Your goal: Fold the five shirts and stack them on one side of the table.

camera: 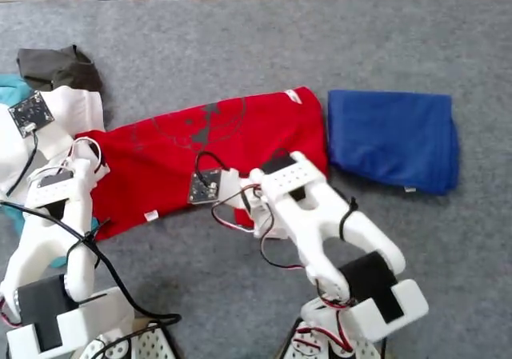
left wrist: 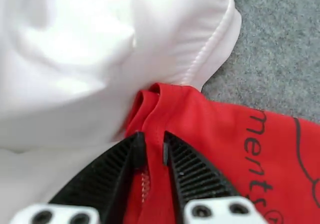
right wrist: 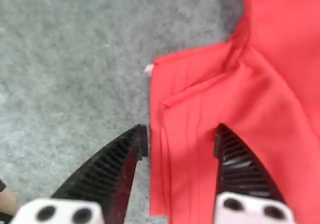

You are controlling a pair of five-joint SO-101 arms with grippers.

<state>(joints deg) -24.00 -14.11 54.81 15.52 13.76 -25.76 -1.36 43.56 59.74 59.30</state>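
A red shirt (camera: 216, 135) lies spread across the middle of the grey table (camera: 240, 39). My left gripper (camera: 82, 161) is at its left end, next to a crumpled white shirt (camera: 72, 107). In the left wrist view the gripper (left wrist: 153, 144) is shut on a raised fold of the red shirt (left wrist: 225, 134), right beside the white shirt (left wrist: 75, 49). My right gripper (camera: 240, 205) is down at the red shirt's near edge. In the right wrist view the gripper (right wrist: 181, 136) is open, its jaws straddling a layered red hem (right wrist: 190, 114).
A folded blue shirt (camera: 392, 135) lies at the right. A dark shirt (camera: 60, 67) sits at the far left, with a teal one (camera: 10, 89) peeking out beside the white shirt. The table's far strip and near right are bare grey.
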